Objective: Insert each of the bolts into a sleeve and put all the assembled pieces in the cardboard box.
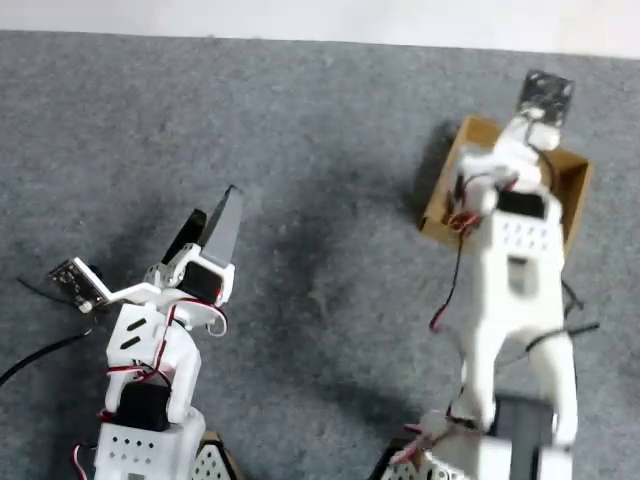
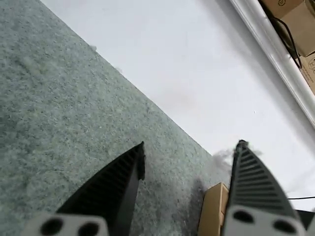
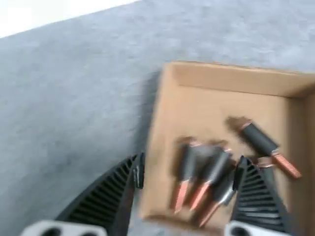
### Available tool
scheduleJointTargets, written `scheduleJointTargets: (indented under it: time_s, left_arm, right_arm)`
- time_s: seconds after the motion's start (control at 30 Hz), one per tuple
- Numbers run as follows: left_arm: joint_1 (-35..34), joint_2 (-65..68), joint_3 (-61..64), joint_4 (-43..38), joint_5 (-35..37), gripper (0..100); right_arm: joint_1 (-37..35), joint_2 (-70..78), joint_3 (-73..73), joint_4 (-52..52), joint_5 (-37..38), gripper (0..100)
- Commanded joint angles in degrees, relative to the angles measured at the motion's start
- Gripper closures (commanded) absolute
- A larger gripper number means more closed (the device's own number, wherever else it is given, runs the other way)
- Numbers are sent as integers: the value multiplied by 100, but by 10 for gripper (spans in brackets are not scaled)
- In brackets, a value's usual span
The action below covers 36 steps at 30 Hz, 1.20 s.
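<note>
Bolts (image 3: pixel 183 194) all sleeved, by the look. Nearest, right gripper (image 3: pixel 192 169) spread wide and empty, hanging over cardboard box (image 3: pixel 231 73). Beneath, four assembled pieces (image 3: pixel 204 169) bunched together, one more lying apart, all on box floor. Farther off across grey mat (image 1: pixel 320 150), left gripper (image 2: pixel 191 150) likewise spread, holding nothing. Probably final drop-off done; next, lift clear and check mat for strays.

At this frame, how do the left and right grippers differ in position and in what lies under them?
The left gripper hangs over grey mat, away from the cardboard box; the right gripper hangs over that box. Assembled pieces lie below the right gripper; only mat lies below the left gripper. Both are open and empty.
</note>
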Motion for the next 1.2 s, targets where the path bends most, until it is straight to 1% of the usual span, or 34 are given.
scheduleJointTargets:
  time_s: [0.0,0.1,0.17,0.3,0.37,0.47,0.57,0.63,0.7,0.87,0.97,1.1,1.17]
  left_arm:
    - [-40,-31,110,9,-246,733]
    - [-40,-31,110,53,-642,733]
    - [-40,-40,110,352,-993,733]
    - [-40,-66,110,1459,-2347,733]
    - [-40,-75,110,2057,-2857,733]
    - [-40,-75,110,2866,-3402,733]
    - [-40,-75,110,3332,-3815,733]
    - [-40,-75,110,3473,-4018,733]
    - [-40,-75,110,3578,-4105,733]
    - [-40,-75,110,4035,-4123,733]
    - [-40,-75,110,4308,-4123,733]
    - [-40,-75,110,5046,-4123,733]
    - [-40,-75,110,5345,-4123,733]
  right_arm:
    - [-602,-1534,1051,-31,-53,743]
    - [-954,-2475,2281,-391,-53,743]
    - [-1015,-3116,3134,-743,-53,743]
    - [-1024,-4488,4804,-1314,-53,744]
    - [-1024,-5279,5613,-1455,-53,744]
    - [-1024,-6571,6686,-1464,-53,744]
    - [-1015,-7934,7626,-1420,-53,744]
    - [-945,-8620,7996,-593,-53,746]
    - [-927,-8980,7873,40,-53,746]
    - [-813,-8541,7793,716,-53,746]
    - [-611,-8497,7793,1499,-53,746]
    - [-251,-8514,7793,2818,-53,746]
    - [-163,-8532,7793,3108,-53,746]
